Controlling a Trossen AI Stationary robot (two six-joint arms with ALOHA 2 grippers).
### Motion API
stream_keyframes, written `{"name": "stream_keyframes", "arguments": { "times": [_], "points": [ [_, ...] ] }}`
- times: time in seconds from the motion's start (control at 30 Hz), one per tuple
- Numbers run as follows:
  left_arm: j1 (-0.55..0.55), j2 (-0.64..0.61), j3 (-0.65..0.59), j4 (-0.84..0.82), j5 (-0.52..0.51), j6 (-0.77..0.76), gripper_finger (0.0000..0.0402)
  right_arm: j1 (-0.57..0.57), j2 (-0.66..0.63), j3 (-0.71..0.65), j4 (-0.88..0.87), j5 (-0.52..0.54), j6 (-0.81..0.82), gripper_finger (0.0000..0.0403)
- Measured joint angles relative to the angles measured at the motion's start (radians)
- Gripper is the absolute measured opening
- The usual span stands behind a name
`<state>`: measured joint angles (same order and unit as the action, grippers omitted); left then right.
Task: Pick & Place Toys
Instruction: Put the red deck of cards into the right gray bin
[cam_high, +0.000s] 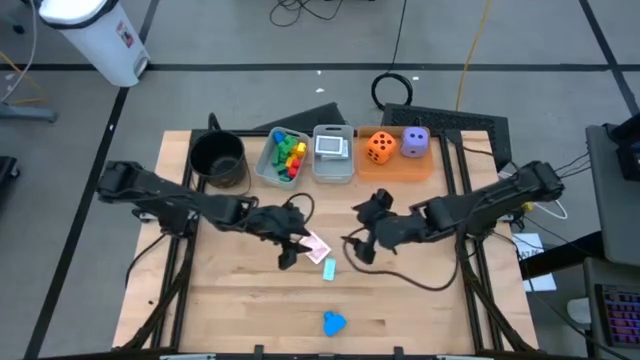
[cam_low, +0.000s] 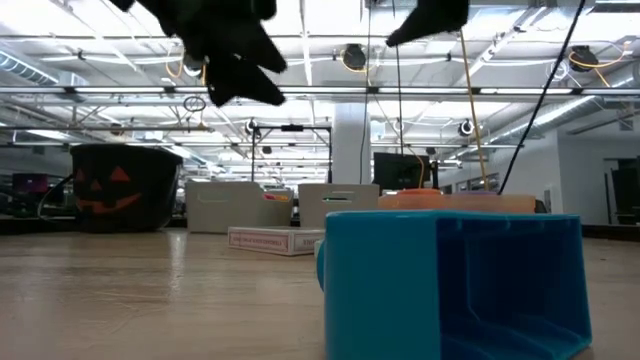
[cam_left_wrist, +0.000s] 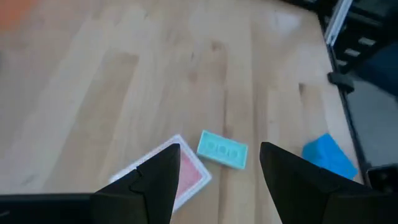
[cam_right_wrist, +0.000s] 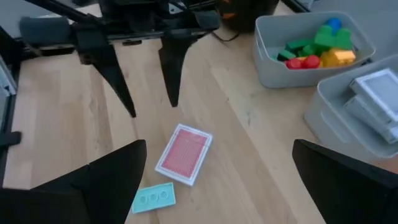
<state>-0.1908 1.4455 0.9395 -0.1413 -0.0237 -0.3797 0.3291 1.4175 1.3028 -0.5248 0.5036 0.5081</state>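
High view first, starting at the lower edge of the frame: a blue block (cam_high: 333, 323) lies alone low and centre on the desk (cam_high: 230, 310), close to the near edge and well apart from everything else. Above it, about mid-frame, a small light-blue brick (cam_high: 329, 268) sits just beside a red-backed playing card (cam_high: 316, 246). These three look like all that is left loose to sort.

Over the card hangs the left gripper (cam_high: 290, 243), its fingers (cam_left_wrist: 163, 177) released part-way with nothing between them; the left wrist view shows the card and brick on bare wood under the gap. To its right in the high view, near the centre, the right gripper (cam_high: 368, 243) moves with fingers spread wide and empty, close to the left one, so the two arms crowd the middle of the desk.

Along the upper part of the frame most of the work seems done: a clear bin (cam_high: 268, 168) holds a heap of coloured blocks (cam_high: 289, 153), a second bin (cam_high: 334, 172) holds a stack of cards (cam_high: 331, 146), and an orange tray (cam_high: 395, 168) carries the orange die (cam_high: 380, 146) and the purple die (cam_high: 415, 142). A black pot (cam_high: 218, 158) stands at the upper left corner.

Open wood lies to lower left and lower right, giving room to swing. I judge the tight spots to be the gap between the two grippers, a cable (cam_high: 420, 278) looping across the wood at centre right, and the near edge beside the blue block.
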Motion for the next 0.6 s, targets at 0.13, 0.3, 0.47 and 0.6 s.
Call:
{"name": "stream_keyframes", "arguments": {
  "times": [0.13, 0.3, 0.47, 0.6],
  "points": [
    [0.023, 0.048, 0.001, 0.073, 0.024, -0.090, 0.0230, 0.001, -0.113, -0.172, 0.135, -0.003, 0.040, 0.0393],
    [0.046, 0.050, 0.001, 0.156, -0.003, -0.339, 0.0230, -0.002, -0.265, -0.390, 0.349, -0.007, 0.120, 0.0393],
    [0.077, 0.049, 0.001, 0.260, 0.017, -0.442, 0.0230, -0.002, -0.395, -0.531, 0.454, -0.007, 0.155, 0.0393],
    [0.104, 0.048, 0.001, 0.295, 0.049, -0.377, 0.0230, 0.000, -0.463, -0.577, 0.448, -0.009, 0.165, 0.0393]
  ]
}}
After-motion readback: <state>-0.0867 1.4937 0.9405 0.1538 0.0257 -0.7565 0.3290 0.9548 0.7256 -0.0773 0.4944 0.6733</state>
